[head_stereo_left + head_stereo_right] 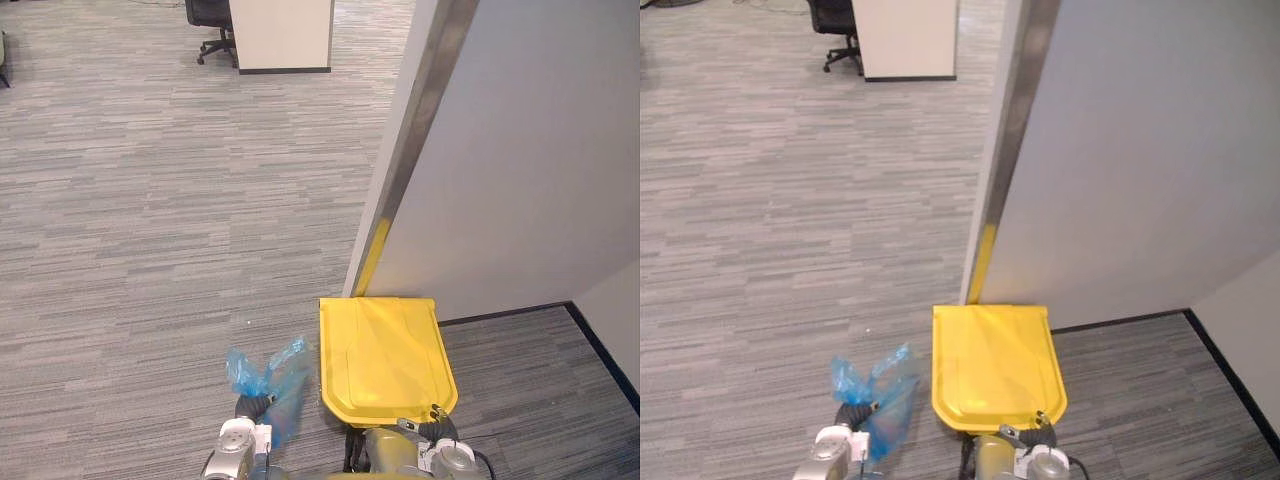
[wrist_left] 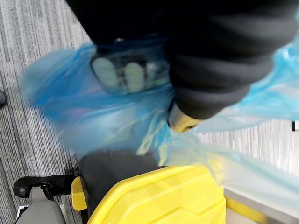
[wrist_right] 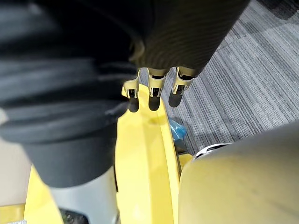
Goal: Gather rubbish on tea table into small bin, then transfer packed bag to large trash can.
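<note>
The left hand (image 1: pixel 250 407) is gripping one blue bag (image 1: pixel 268 372) by its neck, fingers curling in the plastic. The bag's long axis is running upright, with its loose ends pointing up above the hand and its body hanging beside it over the carpet floor (image 1: pixel 150 200). Just right of it is one yellow trash-can lid (image 1: pixel 380 355). The right hand (image 1: pixel 433 427) is reaching to the lid's near right corner, its fingers (image 3: pixel 150 91) straight and their tips at the rim.
</note>
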{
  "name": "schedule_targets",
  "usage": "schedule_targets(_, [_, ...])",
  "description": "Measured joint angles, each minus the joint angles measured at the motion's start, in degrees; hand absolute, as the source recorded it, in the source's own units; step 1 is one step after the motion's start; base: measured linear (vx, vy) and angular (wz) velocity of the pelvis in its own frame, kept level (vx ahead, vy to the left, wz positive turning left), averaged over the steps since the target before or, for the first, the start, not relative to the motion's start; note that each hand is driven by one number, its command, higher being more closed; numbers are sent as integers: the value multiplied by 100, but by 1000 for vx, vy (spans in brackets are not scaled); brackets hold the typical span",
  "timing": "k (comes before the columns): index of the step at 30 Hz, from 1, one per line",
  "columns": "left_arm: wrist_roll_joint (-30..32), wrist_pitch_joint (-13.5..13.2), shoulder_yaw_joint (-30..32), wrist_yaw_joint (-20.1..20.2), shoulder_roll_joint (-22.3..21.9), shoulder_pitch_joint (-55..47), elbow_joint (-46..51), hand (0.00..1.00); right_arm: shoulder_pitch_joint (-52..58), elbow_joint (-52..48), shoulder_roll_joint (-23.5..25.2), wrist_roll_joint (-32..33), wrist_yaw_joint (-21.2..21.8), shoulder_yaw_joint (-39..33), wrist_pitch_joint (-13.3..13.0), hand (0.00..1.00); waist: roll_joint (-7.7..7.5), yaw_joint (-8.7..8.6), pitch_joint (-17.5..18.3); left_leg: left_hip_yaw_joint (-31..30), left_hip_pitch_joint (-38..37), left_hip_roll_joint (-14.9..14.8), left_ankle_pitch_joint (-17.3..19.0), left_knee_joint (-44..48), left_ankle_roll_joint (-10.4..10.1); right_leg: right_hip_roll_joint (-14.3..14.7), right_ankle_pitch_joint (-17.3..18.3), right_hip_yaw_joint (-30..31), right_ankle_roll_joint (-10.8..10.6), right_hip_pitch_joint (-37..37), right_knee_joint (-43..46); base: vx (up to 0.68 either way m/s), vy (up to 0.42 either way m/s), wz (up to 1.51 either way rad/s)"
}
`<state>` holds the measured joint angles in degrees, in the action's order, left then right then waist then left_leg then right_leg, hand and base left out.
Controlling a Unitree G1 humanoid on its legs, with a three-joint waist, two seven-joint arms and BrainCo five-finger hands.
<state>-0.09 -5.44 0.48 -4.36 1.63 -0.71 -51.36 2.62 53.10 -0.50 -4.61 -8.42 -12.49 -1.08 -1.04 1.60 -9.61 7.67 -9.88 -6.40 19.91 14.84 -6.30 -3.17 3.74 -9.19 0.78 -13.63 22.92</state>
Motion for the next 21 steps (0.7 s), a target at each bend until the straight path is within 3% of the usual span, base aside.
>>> schedule_targets(2, [-6, 1, -41, -1, 0, 9, 0, 100, 3, -10, 7, 3, 1, 12, -4, 0, -27, 18, 0, 75, 35, 64, -13, 115, 22, -83, -30, 38, -34, -60, 106, -101, 18, -16])
schedule_targets(3, [-11, 4, -54, 9, -34, 18, 20, 100, 41, -47, 6, 1, 2, 36, -13, 0, -76, 18, 23, 157, 123, 140, -164, 165, 169, -114, -285, 134, -295, -130, 17, -186, 17, -14])
schedule_targets(4, [-14, 4, -48, 10, -67, 8, 21, 100, 46, -49, -1, -1, -1, 32, -9, 0, -15, 34, 59, 174, 165, 53, -237, 123, 242, -98, -318, 171, -339, -100, -53, -181, -13, -1])
schedule_targets(5, [-23, -1, -48, 4, -133, -3, 87, 100, 22, -128, -3, 0, 5, 37, -2, 0, 26, 43, 88, 253, 234, 11, -257, 81, 239, -124, -16, 194, -274, -209, 502, -146, -30, 34])
schedule_targets(6, [-36, -3, -78, 5, -85, 9, 158, 100, 96, -165, 29, 0, 4, 37, -2, 0, -91, 27, 80, 251, 294, 78, -272, 71, 220, -369, 564, 205, -325, -256, 1593, -112, -45, 48])
schedule_targets(8, [-74, 22, -132, 0, -1, -102, 190, 100, 185, -59, 57, -1, 8, 43, 2, 0, -246, 68, 146, 251, 413, 121, -282, 222, 220, -620, 907, 250, -374, -179, 2368, -116, -87, 30])
schedule_targets(9, [-122, 62, -133, 0, 39, -188, 207, 100, 190, 6, 52, -1, 10, 54, 1, 0, -356, 77, 190, 256, 414, 198, -344, 272, 165, -669, 948, 254, -538, -110, 2233, -123, -103, -11])
schedule_targets(10, [-128, 114, -123, -2, 19, -251, 148, 100, 200, 36, 25, -2, 9, 79, -2, 0, -279, 134, 260, 277, 420, 198, -491, 19, 266, -405, 916, 279, -586, 39, 1560, -105, -52, -27])
schedule_targets(11, [-128, 126, -150, 23, -21, -282, 92, 100, 140, 84, -38, -2, 7, 77, -10, 0, -69, 214, 386, 233, 558, 122, -586, -235, 438, -146, 899, 444, -605, 397, 637, -116, -52, -43])
schedule_targets(12, [-164, 70, -100, 20, -59, -289, 195, 100, -78, 220, -137, 0, -6, 58, -19, 0, 4, 219, 417, 313, 746, 69, -863, -412, 141, -142, 1226, 668, -343, 394, 998, -119, -105, -28])
schedule_targets(13, [-222, 83, -101, -2, 58, -150, 230, 100, -170, 343, -158, 0, -3, 166, -13, 0, -187, 156, 346, 290, 948, 275, -1000, -354, 122, -252, 1517, 793, -348, 485, 512, -130, -155, -28])
schedule_targets(14, [-246, 109, -96, -11, 50, -75, 219, 100, -277, 428, -253, 3, 2, 212, -11, 0, -57, 171, 276, 270, 1131, 215, -1004, -235, 118, -135, 1389, 785, -170, 508, 248, -172, -129, -13])
schedule_targets(15, [-249, 94, -144, 1, 50, -50, 233, 100, -327, 410, -336, 9, -17, 207, -8, 0, 166, 160, 190, 243, 1427, 40, -1057, 65, 180, 3, 1029, 755, -157, 590, -161, -210, -63, -18])
schedule_targets(17, [-277, 76, -167, -18, 69, -43, 236, 100, -323, 413, -379, 15, -46, 199, -1, 0, 233, 153, 176, 136, 1586, 0, -1299, 52, 183, 70, 759, 721, -90, 580, -472, -198, -47, -1])
schedule_targets(19, [-302, 74, -232, -31, 73, -30, 234, 100, -268, 417, -439, 15, -76, 196, -2, 0, 323, 129, 121, 29, 1572, -52, -1428, -208, 15, 130, 611, 641, -28, 566, -628, -173, -64, 21])
schedule_targets(21, [-354, 72, -275, -42, 119, 0, 229, 100, -274, 426, -410, 23, -123, 193, 11, 0, 278, 72, 54, -68, 1591, -117, -1691, -565, -80, 123, 479, 472, 128, 459, -704, -278, -45, 23])
